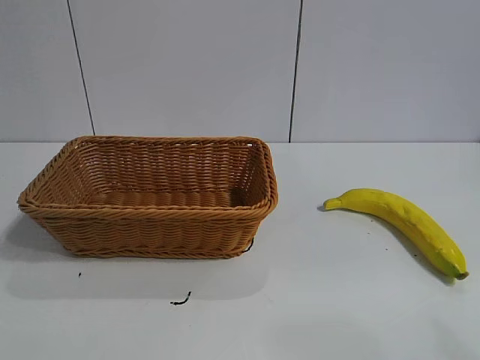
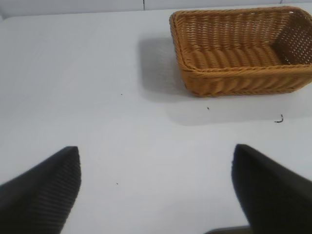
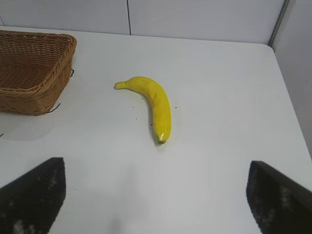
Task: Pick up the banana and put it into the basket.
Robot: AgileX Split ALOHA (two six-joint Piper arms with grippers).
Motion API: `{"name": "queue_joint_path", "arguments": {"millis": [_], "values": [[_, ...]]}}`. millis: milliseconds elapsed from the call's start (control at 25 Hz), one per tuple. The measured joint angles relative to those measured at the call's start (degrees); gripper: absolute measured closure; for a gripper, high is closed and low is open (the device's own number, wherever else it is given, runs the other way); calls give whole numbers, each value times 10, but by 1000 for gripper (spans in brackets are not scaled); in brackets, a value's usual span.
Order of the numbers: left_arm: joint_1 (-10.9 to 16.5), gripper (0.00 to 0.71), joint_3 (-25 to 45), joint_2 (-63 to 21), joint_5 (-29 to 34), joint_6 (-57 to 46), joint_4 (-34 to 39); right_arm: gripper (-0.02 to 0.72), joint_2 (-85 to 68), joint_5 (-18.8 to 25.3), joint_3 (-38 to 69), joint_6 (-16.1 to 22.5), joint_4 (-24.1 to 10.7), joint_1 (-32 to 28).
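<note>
While the white worktop spreads across the whole exterior view, the wicker basket stands on its left part, upright, with nothing in it. Its braided rim runs unbroken around sloping woven walls. A grey panelled wall rises behind the worktop.

Well apart from the basket, on the right part of the worktop, lies the banana. It rests flat on its side, curved, its stem end turned toward the basket and its greenish tip farthest from it.

Neither arm shows in the exterior view. By the left wrist view, the left tool hangs over bare worktop at some distance from the basket, its two dark fingers spread wide with nothing between them. By the right wrist view, the right tool hangs short of the banana, fingers likewise spread wide and holding nothing.

Smallest of all, a dark curled speck lies on the worktop just before the basket.
</note>
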Motion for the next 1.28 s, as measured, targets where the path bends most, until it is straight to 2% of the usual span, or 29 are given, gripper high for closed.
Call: {"name": "queue_joint_path", "arguments": {"millis": [520, 1080, 1280], "values": [[0, 75, 0, 0, 0, 0, 0, 14, 22, 9, -12, 0, -2, 0], [0, 75, 0, 0, 0, 0, 0, 14, 481, 12, -185, 10, -13, 0], [0, 75, 0, 0, 0, 0, 0, 14, 664, 11, -261, -14, -13, 0]]}}
